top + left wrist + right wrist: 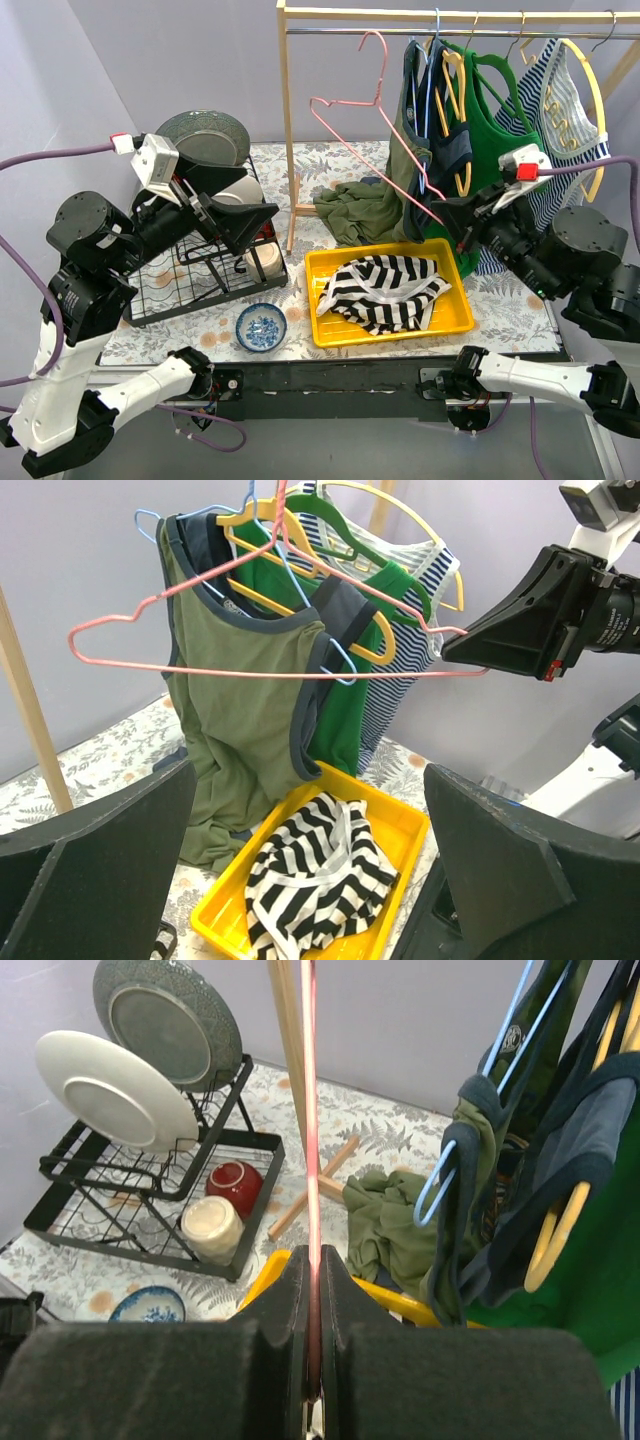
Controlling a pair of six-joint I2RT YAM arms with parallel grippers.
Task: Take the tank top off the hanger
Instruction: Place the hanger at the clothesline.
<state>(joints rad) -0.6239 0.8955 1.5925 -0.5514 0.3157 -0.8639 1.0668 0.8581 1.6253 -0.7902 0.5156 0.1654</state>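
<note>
Left wrist camera has the best look at it: the olive tank top (240,710) hangs from the wooden rail (450,18) at the left end of a bunch of other tops. Its hem spills onto the table just behind the yellow tray (380,247). The pink hanger (310,1110) crosses in front of it. I can't tell from here whether that wire is threaded through a strap or already free.

The cloth looks thin, light and floppy, so I'd say it will sag and drag rather than slide off cleanly, and a strap could snag on a wire corner. A bunched fold near the shoulder or the hanging side seam seems the surest place to pinch.

The right gripper (313,1280) has its jaws clamped tight on the pink hanger's wire, holding it out from the rail. The left gripper (250,222) hovers over the dish rack (200,295) with its jaws spread wide and nothing between them. A striped top (385,290) lies crumpled in the tray.
</note>
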